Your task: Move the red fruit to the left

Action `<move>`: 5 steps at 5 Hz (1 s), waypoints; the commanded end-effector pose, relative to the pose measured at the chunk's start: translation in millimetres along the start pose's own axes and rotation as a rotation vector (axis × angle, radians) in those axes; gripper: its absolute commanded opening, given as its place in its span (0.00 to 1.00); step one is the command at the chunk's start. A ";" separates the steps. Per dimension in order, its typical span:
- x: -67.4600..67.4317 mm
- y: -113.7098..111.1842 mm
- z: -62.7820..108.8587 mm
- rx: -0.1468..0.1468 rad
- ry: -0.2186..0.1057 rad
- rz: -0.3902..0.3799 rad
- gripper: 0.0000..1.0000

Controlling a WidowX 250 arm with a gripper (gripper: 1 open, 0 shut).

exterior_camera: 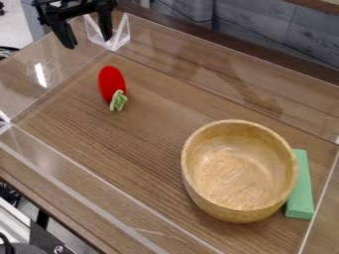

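Landmark: the wooden bowl (239, 172), round and pale, its opening facing up, on the brown wooden tabletop (146, 179). All positions below are taken relative to it, as seen in the camera view.

Red fruit (111, 83): up and to the left of the bowl, well apart from it. It lies on its side on the tabletop, matte red body toward the top of the view, green leafy cap toward the bottom and pointing roughly toward the bowl.

Fingers (89, 36): farther up and left of the bowl than the fruit is, in the top left part of the view. They stand wide apart, with dark linkage above and dark tips. Nothing is seen between them. Relative to the fingers, the fruit lies on the bowl's side, near them but not touching; in the view it sits just below the right-hand tip. Height of the tips above the tabletop: cannot tell.

Light-green bar (300, 185): flat, rectangular, just beside the bowl on its right, its length running up and down the view. Whether bar and bowl touch: cannot tell.
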State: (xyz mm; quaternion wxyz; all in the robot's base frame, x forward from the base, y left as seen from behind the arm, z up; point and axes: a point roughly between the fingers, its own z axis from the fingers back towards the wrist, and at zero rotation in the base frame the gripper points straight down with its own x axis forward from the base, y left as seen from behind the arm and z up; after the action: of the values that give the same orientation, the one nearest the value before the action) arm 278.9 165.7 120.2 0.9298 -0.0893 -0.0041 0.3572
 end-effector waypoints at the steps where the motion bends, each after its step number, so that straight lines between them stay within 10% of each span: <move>1: 2.0 -5.9 17.1 0.005 -0.047 -0.047 1.00; 5: -7.4 -34.5 23.1 0.030 -0.026 -0.157 1.00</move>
State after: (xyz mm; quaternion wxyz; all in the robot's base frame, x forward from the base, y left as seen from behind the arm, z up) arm 289.4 136.3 126.5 0.9539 -0.0810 0.0205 0.2882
